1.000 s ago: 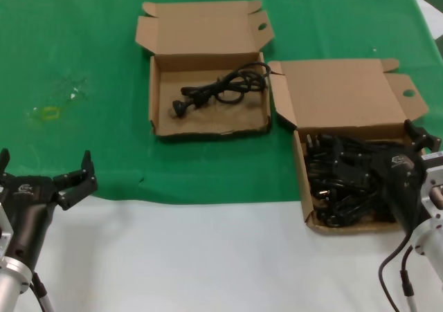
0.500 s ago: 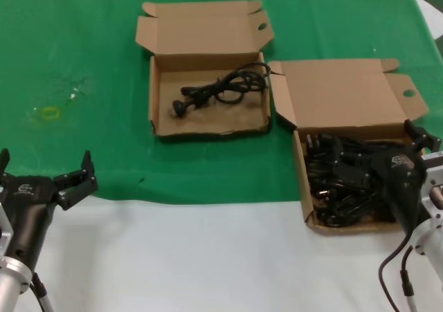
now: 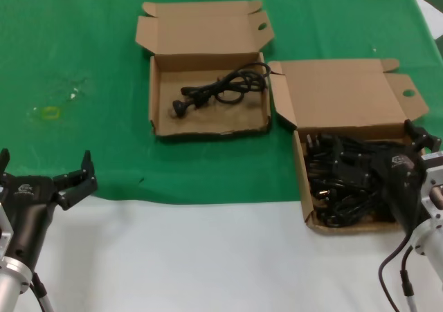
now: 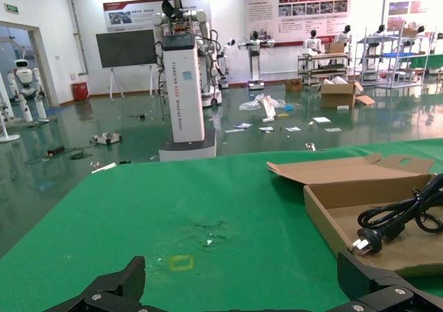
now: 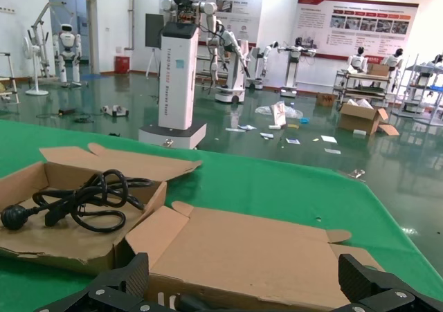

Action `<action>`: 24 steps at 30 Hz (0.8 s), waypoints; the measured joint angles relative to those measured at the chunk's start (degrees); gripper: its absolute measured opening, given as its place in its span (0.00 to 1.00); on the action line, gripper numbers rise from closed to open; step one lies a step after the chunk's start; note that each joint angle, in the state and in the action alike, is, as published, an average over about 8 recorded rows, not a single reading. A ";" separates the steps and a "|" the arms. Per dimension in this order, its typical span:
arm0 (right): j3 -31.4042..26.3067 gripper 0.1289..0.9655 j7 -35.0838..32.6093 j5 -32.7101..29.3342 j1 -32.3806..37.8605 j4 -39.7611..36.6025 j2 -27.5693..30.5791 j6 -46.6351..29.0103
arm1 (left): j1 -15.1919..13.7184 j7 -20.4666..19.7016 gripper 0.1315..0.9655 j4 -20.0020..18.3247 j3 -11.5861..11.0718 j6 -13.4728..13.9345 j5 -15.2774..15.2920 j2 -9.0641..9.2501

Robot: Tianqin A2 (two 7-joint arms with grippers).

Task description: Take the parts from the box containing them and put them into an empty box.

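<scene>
since our right gripper (image 3: 408, 161) (fingers spread, empty) hangs right over the parts (image 3: 346, 177), it's nearer; our left gripper (image 3: 48, 180), also spread, waits well apart.

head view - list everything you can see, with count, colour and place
boxes: 2, brown card, lids open; left box mid cloth, right box near the cloth's front edge
cord: 1, black, in left box
cords: pile, black, in right box
cloth: 1, green, covers far part of table
table: white, front
yellow mark: 1, on cloth, far left
left gripper: black, open, near left, over the cloth's front edge
right gripper: black, open, over right box
</scene>
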 joint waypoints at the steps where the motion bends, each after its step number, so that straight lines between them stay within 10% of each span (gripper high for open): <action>1: 0.00 1.00 0.00 0.00 0.00 0.00 0.00 0.00 | 0.00 0.00 1.00 0.00 0.00 0.00 0.00 0.00; 24: 0.00 1.00 0.00 0.00 0.00 0.00 0.00 0.00 | 0.00 0.00 1.00 0.00 0.00 0.00 0.00 0.00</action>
